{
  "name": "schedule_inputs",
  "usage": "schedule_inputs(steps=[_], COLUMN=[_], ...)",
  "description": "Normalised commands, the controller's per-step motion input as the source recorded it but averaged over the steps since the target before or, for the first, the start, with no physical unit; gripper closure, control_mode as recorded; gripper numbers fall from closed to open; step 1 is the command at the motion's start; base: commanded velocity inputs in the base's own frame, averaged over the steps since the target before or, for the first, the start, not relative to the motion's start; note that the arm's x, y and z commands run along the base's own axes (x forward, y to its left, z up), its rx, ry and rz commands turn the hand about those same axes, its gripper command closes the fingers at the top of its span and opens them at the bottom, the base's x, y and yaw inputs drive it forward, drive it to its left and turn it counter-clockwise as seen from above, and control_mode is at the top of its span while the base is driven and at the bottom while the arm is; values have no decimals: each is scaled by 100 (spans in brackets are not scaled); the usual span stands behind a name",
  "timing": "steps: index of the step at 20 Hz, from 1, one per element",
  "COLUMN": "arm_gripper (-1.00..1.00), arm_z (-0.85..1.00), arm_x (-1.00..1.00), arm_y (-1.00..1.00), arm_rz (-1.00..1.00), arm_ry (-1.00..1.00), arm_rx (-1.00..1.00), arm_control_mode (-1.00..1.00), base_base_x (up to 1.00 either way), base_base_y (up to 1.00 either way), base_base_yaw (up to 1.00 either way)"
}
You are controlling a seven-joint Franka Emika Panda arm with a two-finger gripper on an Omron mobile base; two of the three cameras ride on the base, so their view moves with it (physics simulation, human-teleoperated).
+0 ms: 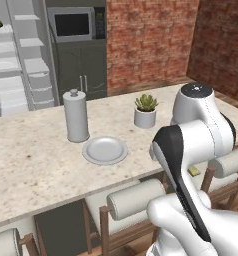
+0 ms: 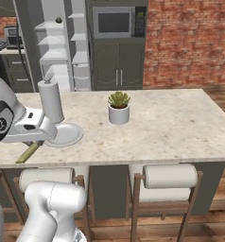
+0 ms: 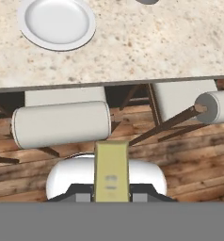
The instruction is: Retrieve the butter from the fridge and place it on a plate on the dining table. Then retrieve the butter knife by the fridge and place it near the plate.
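Observation:
My gripper (image 3: 111, 195) is shut on the butter (image 3: 111, 169), a pale yellow stick that juts out ahead between the fingers. In the right base view the gripper (image 2: 36, 141) hangs at the near edge of the dining table (image 2: 171, 127), with the butter (image 2: 28, 152) slanting down from it. A corner of the butter (image 1: 193, 171) peeks out beside the arm. The round light-grey plate (image 3: 57, 22) (image 1: 105, 150) (image 2: 64, 134) lies bare on the table just beyond the edge. The fridge (image 1: 21, 65) (image 2: 57, 47) stands open behind the table. The butter knife is out of view.
A tall grey canister (image 1: 76, 116) (image 2: 51, 100) stands right behind the plate, and a small potted plant (image 1: 145, 111) (image 2: 118, 108) sits to its right. Cushioned stools (image 3: 62, 123) (image 2: 170, 176) are tucked under the table's near edge, below the gripper. A dark cabinet with a microwave (image 2: 115, 22) stands at the back.

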Motion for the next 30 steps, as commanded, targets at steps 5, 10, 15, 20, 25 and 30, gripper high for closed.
schedule_inputs(steps=[5,10,15,20,25,30], arm_gripper=[100,100,100,100,100,100], arm_z=[0,0,-12,-25,-24,-26], arm_x=[0,0,49,93,96,89], arm_y=[0,0,1,19,57,60], arm_rz=[0,0,2,5,0,-4], arm_ry=[0,0,0,5,5,0], arm_rx=[0,0,12,20,8,1], arm_control_mode=[100,100,-100,-100,-100,-100], base_base_x=[29,0,0,0,0,0], base_base_y=[8,0,0,0,0,0], base_base_yaw=[0,0,0,0,0,0])
